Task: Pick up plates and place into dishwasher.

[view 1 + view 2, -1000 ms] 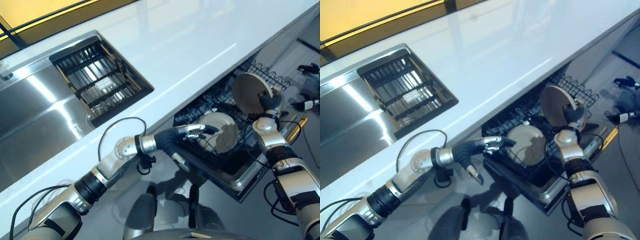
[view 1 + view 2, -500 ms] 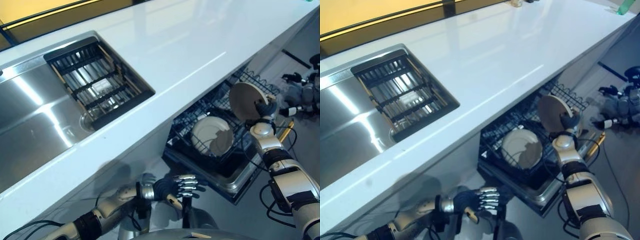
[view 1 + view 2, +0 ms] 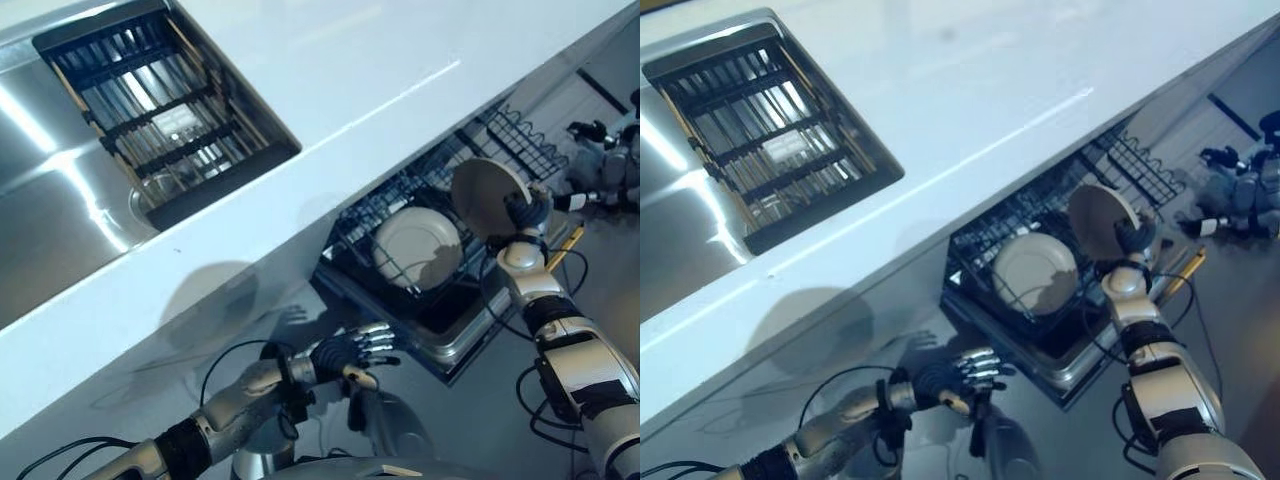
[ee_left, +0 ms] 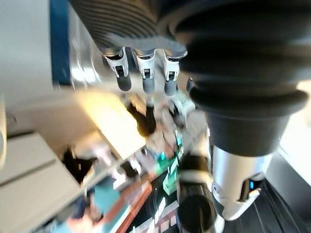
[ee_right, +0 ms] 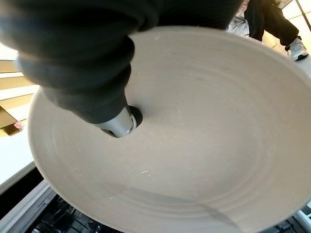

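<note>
Left hand (image 3: 352, 352) has dropped away, fingers relaxed and empty; right hand (image 3: 527, 212) grips second plate (image 3: 484, 200) above dishwasher rack (image 3: 350, 255).

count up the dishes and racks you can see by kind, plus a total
plates: 2, a beige plate held in the right hand, and a white plate in the dishwasher rack
racks: 2, the dishwasher rack and a dark sink rack
total: 4
The left hand holds nothing.
</note>
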Robot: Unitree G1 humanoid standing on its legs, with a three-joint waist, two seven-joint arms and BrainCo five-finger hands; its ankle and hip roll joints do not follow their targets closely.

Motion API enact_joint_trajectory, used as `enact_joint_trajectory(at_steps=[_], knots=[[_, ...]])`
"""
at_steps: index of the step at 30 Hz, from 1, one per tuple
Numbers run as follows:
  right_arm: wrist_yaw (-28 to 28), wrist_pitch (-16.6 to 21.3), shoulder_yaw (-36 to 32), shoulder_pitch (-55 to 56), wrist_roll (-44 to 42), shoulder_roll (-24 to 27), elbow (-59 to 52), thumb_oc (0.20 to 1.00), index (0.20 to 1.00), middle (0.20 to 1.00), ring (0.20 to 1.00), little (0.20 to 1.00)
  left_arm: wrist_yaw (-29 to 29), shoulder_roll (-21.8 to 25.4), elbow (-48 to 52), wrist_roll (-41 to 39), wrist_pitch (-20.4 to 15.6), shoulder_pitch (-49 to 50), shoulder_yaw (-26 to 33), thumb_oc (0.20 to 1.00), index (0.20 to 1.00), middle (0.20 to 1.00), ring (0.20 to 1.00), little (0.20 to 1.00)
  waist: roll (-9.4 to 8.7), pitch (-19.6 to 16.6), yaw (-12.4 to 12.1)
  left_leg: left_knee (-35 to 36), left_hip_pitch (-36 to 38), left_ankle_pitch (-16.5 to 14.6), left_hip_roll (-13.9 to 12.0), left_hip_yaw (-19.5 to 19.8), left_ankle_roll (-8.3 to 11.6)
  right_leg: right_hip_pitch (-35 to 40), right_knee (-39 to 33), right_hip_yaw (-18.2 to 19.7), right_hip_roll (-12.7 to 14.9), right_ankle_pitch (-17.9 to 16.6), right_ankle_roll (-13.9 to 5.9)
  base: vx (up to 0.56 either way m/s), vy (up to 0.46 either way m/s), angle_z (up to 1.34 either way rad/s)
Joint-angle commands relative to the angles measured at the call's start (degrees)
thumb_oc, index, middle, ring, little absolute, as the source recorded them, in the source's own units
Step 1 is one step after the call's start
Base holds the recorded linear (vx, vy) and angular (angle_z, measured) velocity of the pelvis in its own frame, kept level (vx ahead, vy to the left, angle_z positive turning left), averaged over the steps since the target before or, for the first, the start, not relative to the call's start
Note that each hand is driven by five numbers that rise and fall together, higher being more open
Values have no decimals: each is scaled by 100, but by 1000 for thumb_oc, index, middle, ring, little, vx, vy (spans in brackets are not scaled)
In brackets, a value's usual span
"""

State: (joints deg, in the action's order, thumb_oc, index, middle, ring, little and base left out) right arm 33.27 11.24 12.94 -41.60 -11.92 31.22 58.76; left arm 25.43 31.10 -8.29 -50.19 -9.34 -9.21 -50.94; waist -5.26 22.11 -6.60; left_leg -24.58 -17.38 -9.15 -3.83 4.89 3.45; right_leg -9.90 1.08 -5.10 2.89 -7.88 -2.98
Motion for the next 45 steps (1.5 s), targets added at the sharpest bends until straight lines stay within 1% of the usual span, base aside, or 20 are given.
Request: enact_joint_trajectory(at_steps=[1,3,6,8,9,13,17,20,22,24,29,33,36,40,43,45], knots=[[174,198,-56,-418,95,495,-494,200,200,200,200,200,-67,-97,-41,376,-332,369,327,1000,1000,1000,1000,1000,197,-189,-71,949,-168,758,-142,468,77,366,618,-217,114,925,-160,27,47,3],[171,157,-82,-370,110,521,-579,200,200,200,200,200,-173,-131,-424,696,-423,458,463,1000,1000,1000,1000,1000,217,-194,-64,912,-186,758,-125,460,76,343,644,-214,128,922,-160,42,51,2],[151,82,-154,-239,145,569,-793,200,200,200,200,200,-393,-129,-1217,1289,-609,596,807,1000,1000,1000,1000,1000,221,-208,-71,858,-198,738,-105,437,61,354,648,-179,150,918,-172,57,28,1],[170,31,-180,-172,185,608,-953,200,200,200,200,200,-599,-122,-1625,1525,-714,681,1054,1000,1000,1000,1000,1000,227,-199,-78,831,-228,743,-88,421,57,350,644,-148,154,905,-184,21,10,0],[172,26,-179,-169,188,606,-961,200,200,200,200,200,-600,-129,-1636,1532,-723,682,1055,1000,1000,1000,1000,1000,226,-200,-76,829,-230,742,-87,419,56,350,644,-146,155,905,-185,0,0,0],[301,-143,-216,-20,252,732,-1394,200,200,200,200,200,-982,-75,-2252,2145,-793,754,1683,1000,1000,1000,1000,1000,239,-131,-82,730,-318,735,-40,404,33,284,714,-95,158,902,-183,0,0,0],[443,-263,-220,-19,410,909,-1590,200,200,200,200,200,-1043,-38,-2478,2535,-797,744,2046,1000,1000,1000,1000,1000,284,-26,-99,660,-463,744,27,404,16,166,788,-90,198,903,-197,-37,19,1],[506,-386,-167,-142,446,1066,-1624,200,200,200,200,200,-989,-23,-2552,2630,-834,732,2147,1000,1000,1000,1000,1000,336,86,-93,625,-571,759,52,380,11,56,834,-95,233,893,-205,-84,31,4],[546,-405,-101,-303,409,1154,-1492,200,200,200,200,200,-1050,-40,-2646,2744,-925,717,2121,1000,1000,1000,1000,1000,385,152,-92,623,-625,771,67,358,6,-25,863,-104,255,890,-209,-90,51,5],[563,-406,-56,-455,393,1257,-1366,200,200,200,200,200,-1091,-67,-2746,2647,-962,719,2123,1000,1000,1000,1000,1000,428,211,-88,624,-667,780,82,339,1,-87,881,-112,271,886,-209,-75,44,1],[763,-448,-17,-691,454,1477,-1141,200,200,200,200,200,-1310,-171,-3014,2568,-936,780,2364,1000,1000,1000,1000,1000,542,340,-100,571,-776,779,166,324,-36,-238,980,-129,325,904,-207,-57,26,0],[764,-597,79,-943,607,1617,-1020,200,200,200,200,200,-1247,-240,-3286,2600,-859,784,2512,1000,1000,1000,1000,1000,632,419,-96,507,-871,780,248,296,-62,-364,1049,-133,371,907,-200,-56,37,0],[683,-574,281,-1229,629,1784,-723,200,200,200,200,200,-1201,-263,-3420,2686,-972,771,2435,1000,1000,1000,1000,1000,728,497,-68,440,-962,797,247,261,-62,-501,1136,-124,391,910,-188,-49,46,2],[682,-651,451,-1462,763,1887,-485,200,200,200,200,200,-1135,-242,-3291,2462,-1146,760,2376,1000,1000,1000,1000,1000,826,572,-52,439,-1016,800,268,221,-80,-607,1182,-101,400,932,-170,-19,25,1],[725,-780,551,-1629,908,1895,-234,200,200,200,200,200,-1148,-193,-2993,2266,-1208,704,2297,1000,1000,1000,1000,1000,884,619,-65,462,-1052,807,292,204,-92,-679,1215,-115,412,954,-158,-25,19,-6],[705,-961,637,-1738,1119,1929,-108,200,200,200,200,200,-1144,-146,-2813,2117,-1270,669,2244,1000,1000,1000,1000,1000,902,637,-78,464,-1079,810,313,207,-99,-713,1233,-123,419,962,-153,0,0,0]])
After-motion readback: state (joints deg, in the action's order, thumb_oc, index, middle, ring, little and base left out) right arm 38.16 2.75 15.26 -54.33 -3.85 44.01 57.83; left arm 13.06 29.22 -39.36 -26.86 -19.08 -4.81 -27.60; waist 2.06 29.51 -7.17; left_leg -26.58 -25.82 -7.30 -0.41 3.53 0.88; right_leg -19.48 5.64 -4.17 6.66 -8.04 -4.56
